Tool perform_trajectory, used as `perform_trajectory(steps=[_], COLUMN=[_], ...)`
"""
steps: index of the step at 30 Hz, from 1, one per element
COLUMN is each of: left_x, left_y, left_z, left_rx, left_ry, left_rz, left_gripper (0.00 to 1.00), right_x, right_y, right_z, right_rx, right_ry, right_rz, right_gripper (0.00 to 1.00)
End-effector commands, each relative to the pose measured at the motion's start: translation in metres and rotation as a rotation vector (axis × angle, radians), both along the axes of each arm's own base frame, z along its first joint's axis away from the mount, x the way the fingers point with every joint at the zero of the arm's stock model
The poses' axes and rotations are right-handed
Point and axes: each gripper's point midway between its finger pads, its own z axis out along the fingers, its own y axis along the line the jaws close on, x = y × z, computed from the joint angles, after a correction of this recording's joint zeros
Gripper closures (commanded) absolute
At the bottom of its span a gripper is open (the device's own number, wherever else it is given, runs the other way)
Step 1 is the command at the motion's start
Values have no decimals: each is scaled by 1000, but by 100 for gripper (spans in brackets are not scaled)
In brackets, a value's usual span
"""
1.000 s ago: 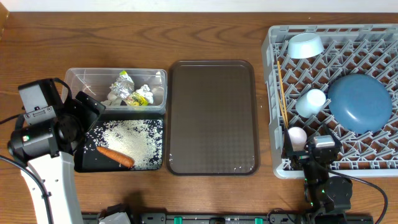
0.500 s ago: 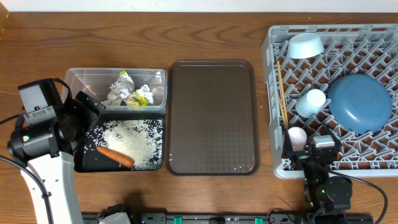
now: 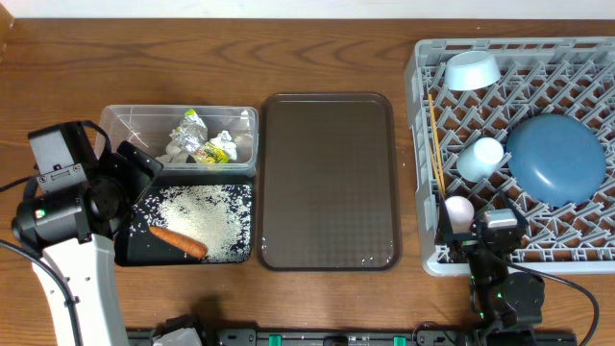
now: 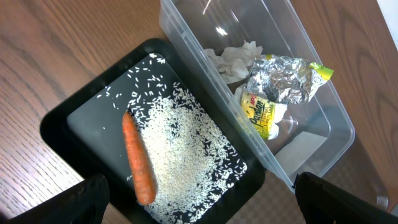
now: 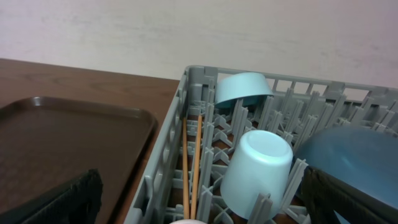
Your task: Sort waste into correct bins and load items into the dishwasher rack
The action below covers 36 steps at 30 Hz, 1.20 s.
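Nothing differs from a second ago: no item has shifted and neither of my arms has moved. My left gripper (image 4: 199,194) is spread wide and empty over the black tray (image 4: 84,121) at lower left, which holds the carrot (image 4: 138,165) and rice (image 4: 180,149); the tissue (image 4: 233,56) and wrapper (image 4: 261,113) lie in the clear tub (image 4: 191,55) just above. My right gripper (image 5: 208,200) is spread and empty at the lower-left corner of the rack (image 3: 415,115), which holds the plate (image 3: 557,159), bowl (image 3: 471,69), light blue cup (image 3: 480,157), pink cup (image 3: 459,211) and chopsticks (image 3: 437,144) at frame right.
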Motion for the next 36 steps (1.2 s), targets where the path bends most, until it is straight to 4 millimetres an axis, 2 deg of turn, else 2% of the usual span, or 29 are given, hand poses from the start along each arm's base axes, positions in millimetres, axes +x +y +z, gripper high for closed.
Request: perform_trajectory(steps=[1,4,8,14,20,27,36], left_x=[0,-3,-5,-15,-40,-72,-112], left_y=[3,1,-11,-54,-86,-90,-90], left_z=[1,0,13,46,81,110,135], left_rx=[13,15,32,62,81,105,135], left_ry=[6,2,-49,-188,-357,-519,-693], left_rz=[0,-1,-43,-201,-324,-340,-332], left_gripper=[3,3,3,3,3,3,3], right_x=[0,0,0,0,0,0,0], right_y=[-1,-1,-1,-1,-1,-1,-1], right_z=[0,0,0,0,0,0,0], right_rx=[-11,-11,-11,-11,-11,-11,-11], right_ry=[-2,-2,-2,-2,-2,-2,-2], right_rz=[-5,-5,-5,-5,-5,-5,-5], right_gripper=[1,1,1,1,1,1,1])
